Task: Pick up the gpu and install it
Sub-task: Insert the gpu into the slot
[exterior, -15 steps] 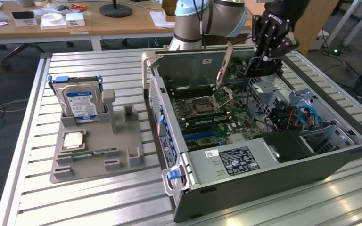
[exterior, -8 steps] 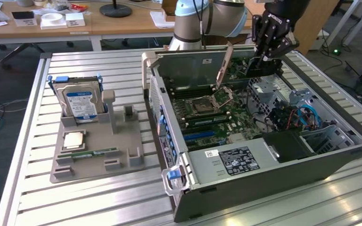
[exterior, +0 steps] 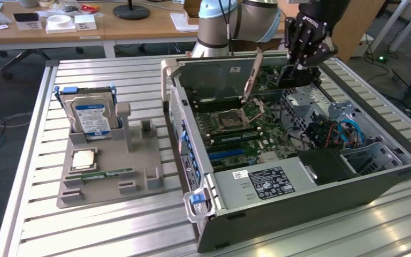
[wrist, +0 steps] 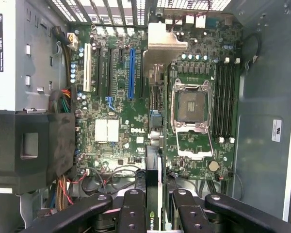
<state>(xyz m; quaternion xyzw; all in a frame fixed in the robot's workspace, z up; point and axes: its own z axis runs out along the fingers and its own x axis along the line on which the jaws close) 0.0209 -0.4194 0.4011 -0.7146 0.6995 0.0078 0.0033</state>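
**Desk**: slatted metal, carries everything listed.

**Holder**: grey tray, the exterior view's left. A hard drive stands upright in its rear slot, and a memory stick lies flat nearer the front.

**Case**: open tower on its side, centre to right of the exterior view, with the board exposed.

**Socket**: empty, lid raised, mid-frame.

**Blue slot**: long, empty, unobstructed. Judged the likely seat for the card.

**Gpu**: upper right of the exterior view. It hangs edge-down inside the case at its far end, above the board and not seated. The wrist view shows it edge-on, roughly parallel to the blue slot but not over it.

**Tool**: upper right of the exterior view, pinching the gpu's upper edge between its fingers.

**Handling note (judgement):** the step in hand is carrying and aligning.
- Keep the card vertical and its lower edge parallel to the slot.
- Stay clear of the raised socket lid and loose cables.
- Centre the card over the slot before lowering.
- Press straight down and evenly. A tilted entry risks jamming the connector or flexing the board.
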